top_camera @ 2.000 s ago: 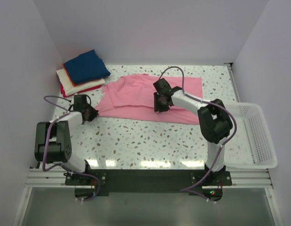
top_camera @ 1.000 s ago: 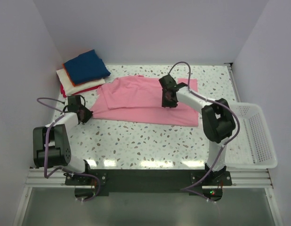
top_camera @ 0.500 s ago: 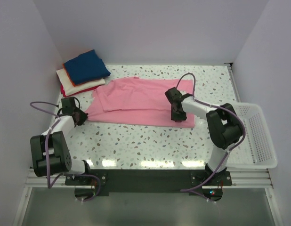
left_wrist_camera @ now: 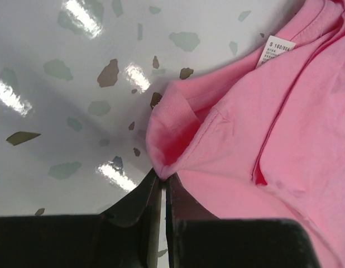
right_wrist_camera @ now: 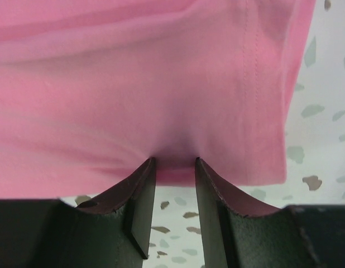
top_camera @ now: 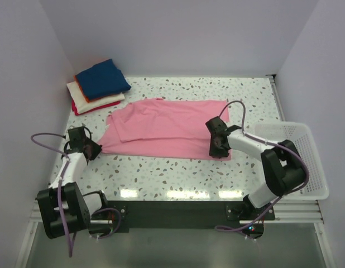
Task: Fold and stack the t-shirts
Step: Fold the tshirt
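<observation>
Though it lies spread almost flat, the pink short-sleeved cotton t-shirt point(top_camera: 167, 127) shows a long soft crease across its middle and a rumpled, doubled-over left end. It stretches left to right over the centre of the speckled white terrazzo table point(top_camera: 178, 173). A small white printed size tag point(left_wrist_camera: 274, 50) shows at a seam near that left end.

The left gripper point(top_camera: 89, 149) is pressed nearly together, pinching the near-left corner of the pink short-sleeved cotton t-shirt point(left_wrist_camera: 273, 139) where the cloth folds into a small pocket at the tips point(left_wrist_camera: 160, 178). The right gripper point(top_camera: 217, 146) sits at the near-right edge. Its fingers stand partly apart just inside the hem point(right_wrist_camera: 133, 84), and the cloth lies nearly flat between them point(right_wrist_camera: 173, 162).

Just beyond the shirt's far-left corner, 4 folded tees lie in 1 stack: a navy blue folded tee point(top_camera: 102, 78) on top, then an orange folded tee point(top_camera: 80, 88), a white folded tee point(top_camera: 100, 101) and a red folded tee point(top_camera: 91, 109) at the bottom. That makes 5 shirts and 2 grippers.

At the right edge of the table sits 1 white plastic mesh basket point(top_camera: 306, 167), well apart from the stack.
</observation>
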You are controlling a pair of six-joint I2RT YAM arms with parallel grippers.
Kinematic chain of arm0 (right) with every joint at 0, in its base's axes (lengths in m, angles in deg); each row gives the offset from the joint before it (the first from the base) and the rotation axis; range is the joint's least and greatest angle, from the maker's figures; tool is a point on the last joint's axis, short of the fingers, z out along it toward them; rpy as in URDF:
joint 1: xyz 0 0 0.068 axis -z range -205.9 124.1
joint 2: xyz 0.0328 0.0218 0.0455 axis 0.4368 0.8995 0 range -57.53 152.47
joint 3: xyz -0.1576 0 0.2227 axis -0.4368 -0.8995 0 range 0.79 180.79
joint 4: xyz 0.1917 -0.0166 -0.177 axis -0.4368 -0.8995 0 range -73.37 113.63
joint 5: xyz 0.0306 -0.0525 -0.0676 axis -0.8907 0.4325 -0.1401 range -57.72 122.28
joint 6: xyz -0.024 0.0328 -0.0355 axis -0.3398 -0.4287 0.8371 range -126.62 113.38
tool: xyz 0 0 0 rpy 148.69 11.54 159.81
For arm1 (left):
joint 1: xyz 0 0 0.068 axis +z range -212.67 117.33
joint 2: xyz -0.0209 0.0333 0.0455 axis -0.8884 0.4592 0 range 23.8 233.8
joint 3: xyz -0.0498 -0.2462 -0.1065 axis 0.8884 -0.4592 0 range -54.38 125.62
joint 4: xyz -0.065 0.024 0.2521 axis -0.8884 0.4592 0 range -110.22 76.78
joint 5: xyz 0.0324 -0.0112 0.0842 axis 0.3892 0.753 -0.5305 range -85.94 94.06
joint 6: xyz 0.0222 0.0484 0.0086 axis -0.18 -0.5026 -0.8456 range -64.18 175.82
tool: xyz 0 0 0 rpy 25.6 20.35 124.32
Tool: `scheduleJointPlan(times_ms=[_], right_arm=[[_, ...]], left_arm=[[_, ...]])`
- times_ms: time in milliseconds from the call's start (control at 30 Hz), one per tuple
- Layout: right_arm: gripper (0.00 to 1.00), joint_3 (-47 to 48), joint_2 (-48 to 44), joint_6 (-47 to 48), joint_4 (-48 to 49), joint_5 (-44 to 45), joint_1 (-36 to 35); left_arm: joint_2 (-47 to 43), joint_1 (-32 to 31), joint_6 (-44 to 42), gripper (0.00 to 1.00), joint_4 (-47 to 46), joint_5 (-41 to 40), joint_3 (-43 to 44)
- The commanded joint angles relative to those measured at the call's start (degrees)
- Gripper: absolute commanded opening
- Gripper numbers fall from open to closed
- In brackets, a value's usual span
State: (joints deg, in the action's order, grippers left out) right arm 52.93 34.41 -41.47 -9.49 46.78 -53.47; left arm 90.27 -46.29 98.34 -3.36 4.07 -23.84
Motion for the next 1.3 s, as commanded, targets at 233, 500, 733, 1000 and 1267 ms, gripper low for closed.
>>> scheduleJointPlan(times_ms=[233,500,733,1000,1267], right_arm=[[0.38,-6.0,-14.6,-3.3,-5.8,-3.1,0.3],[0.39,3.9,-17.7,1.4,-2.1,-2.7,-5.2],[0.38,21.9,-2.2,9.5,6.8,0.9,-20.5],[0.37,44.1,20.6,22.1,16.1,0.4,-29.7],[0.38,56.7,35.1,25.5,20.6,-0.9,-32.8]], left_arm=[[-10.8,0.7,0.9,0.21,6.9,1.6,-2.3],[-11.5,0.8,-5.7,0.61,7.0,0.8,5.0],[-9.1,0.7,-11.0,0.61,2.9,10.7,10.7],[-9.0,0.8,-10.0,0.61,2.4,15.3,15.8],[-8.6,0.7,-6.2,0.62,2.3,23.3,19.0]])
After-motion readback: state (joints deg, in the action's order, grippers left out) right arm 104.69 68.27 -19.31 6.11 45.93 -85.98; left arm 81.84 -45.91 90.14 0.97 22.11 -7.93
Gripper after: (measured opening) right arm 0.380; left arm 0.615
